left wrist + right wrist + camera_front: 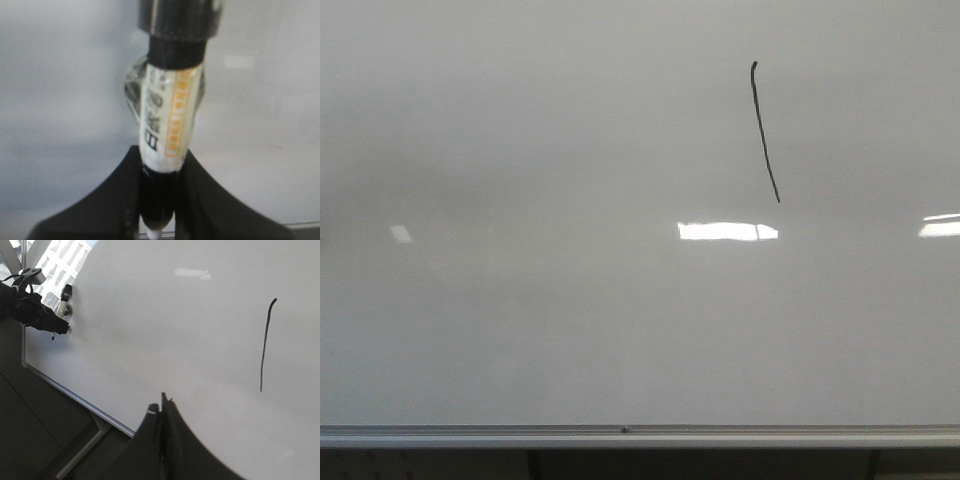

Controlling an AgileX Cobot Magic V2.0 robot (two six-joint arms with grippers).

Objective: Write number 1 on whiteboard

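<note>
Number 1: you had the number 1 (pixel 765 132) on the whiteboard (pixel 520 330) as 1 thin black stroke, nearly upright, leaning a little, with a tiny hook at its top end. In the front view it sat high on the board and toward its right half. The right wrist view showed it too (pixel 265 346), clear and unbroken.

Whiteboard: you saw a glossy grey-white surface filling the front view, with a silver frame strip (pixel 640 436) along the edge well below the number 1.

Reflections: a bright rectangular reflection (pixel 727 231) lay just below the foot of the number 1, apart from it. 2 fainter ones sat farther off to either side.

Left gripper: your left gripper (pixel 159 200) was clenched on a marker (pixel 167 120), a white barrel with an orange band and black print held between the 2 black fingers (pixel 107 200). In the right wrist view this gripper (pixel 50 325) was well apart from the number 1, near the board's far corner.

Right gripper: your right gripper (pixel 162 430) was clenched with nothing between the fingers, the 2 tips pressed together, hanging in front of the board near the number 1 but not touching it.
</note>
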